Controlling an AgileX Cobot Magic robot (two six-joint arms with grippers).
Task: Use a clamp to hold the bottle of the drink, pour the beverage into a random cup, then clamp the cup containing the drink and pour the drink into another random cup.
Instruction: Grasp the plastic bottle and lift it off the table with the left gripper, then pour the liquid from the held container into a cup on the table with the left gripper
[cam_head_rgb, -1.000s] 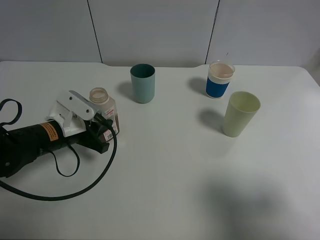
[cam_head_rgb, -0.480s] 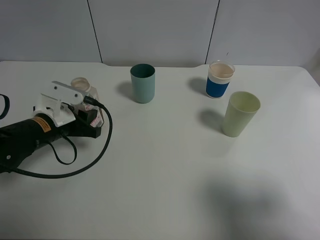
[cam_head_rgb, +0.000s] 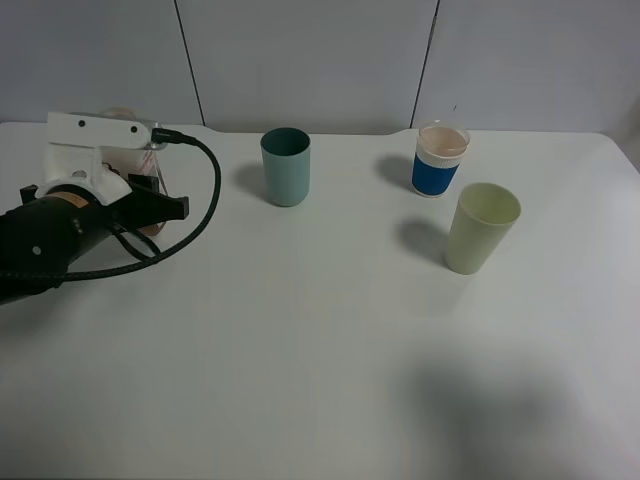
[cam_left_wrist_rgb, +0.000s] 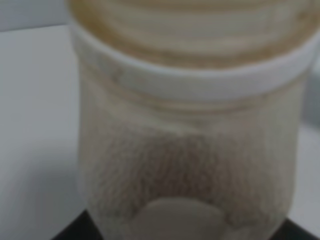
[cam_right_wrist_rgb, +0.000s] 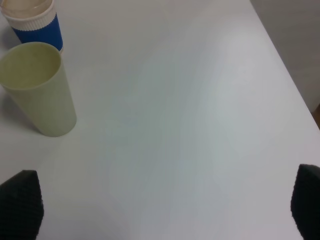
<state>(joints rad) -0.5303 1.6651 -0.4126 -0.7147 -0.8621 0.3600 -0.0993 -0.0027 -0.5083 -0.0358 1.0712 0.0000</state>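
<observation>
My left gripper (cam_head_rgb: 146, 196) is shut on the drink bottle (cam_head_rgb: 150, 165) at the far left of the table, and the arm and camera mount hide most of the bottle. In the left wrist view the bottle (cam_left_wrist_rgb: 190, 150) fills the frame: clear, open threaded neck, white ring, brownish inside. A teal cup (cam_head_rgb: 286, 166) stands to its right. A blue-and-white cup (cam_head_rgb: 440, 160) with pale drink and a pale yellow-green cup (cam_head_rgb: 481, 227) stand at the right, and both show in the right wrist view (cam_right_wrist_rgb: 35, 22) (cam_right_wrist_rgb: 40, 90). My right gripper (cam_right_wrist_rgb: 162, 210) is open, away from the cups.
A black cable (cam_head_rgb: 190, 225) loops from the left arm over the white table (cam_head_rgb: 330, 340). The table's right edge (cam_right_wrist_rgb: 285, 65) runs close beside the right gripper. A grey panelled wall stands behind the table.
My left gripper has carried the bottle from beside the teal cup's left front toward the far left of the table, and it looks higher now. The cups have not moved.
</observation>
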